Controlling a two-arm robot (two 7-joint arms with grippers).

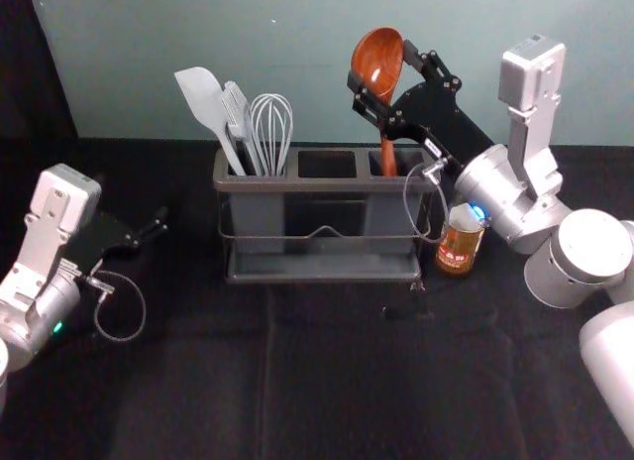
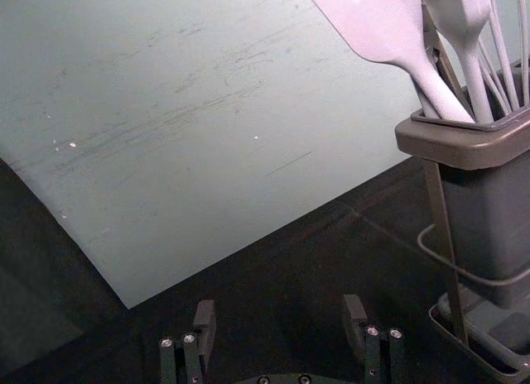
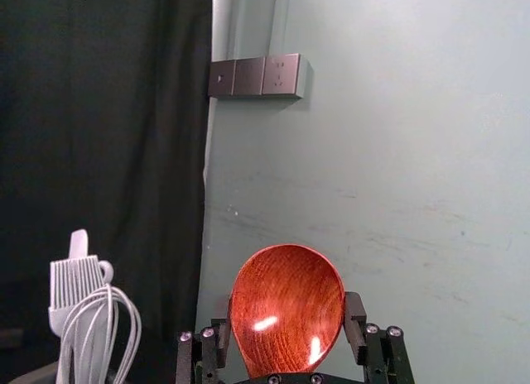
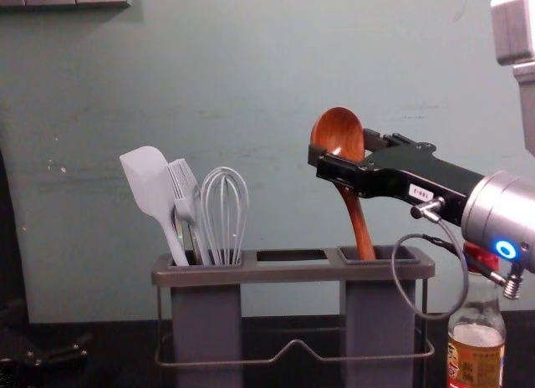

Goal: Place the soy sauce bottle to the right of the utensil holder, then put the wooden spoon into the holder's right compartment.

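Though right gripper (image 1: 380,65) above holder (image 1: 322,184), bottle (image 1: 458,252) just beside, left gripper (image 1: 158,224) leftward.

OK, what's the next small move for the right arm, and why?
I'd probably lower the right gripper slightly: it grips the wooden spoon by its bowl, and the handle already dips into the right compartment, but the bowl sits well above the rim.

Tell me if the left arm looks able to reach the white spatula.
Probably yes: the left gripper, open and empty, is left of the holder, and the spatula leans out to that side with nothing between them.
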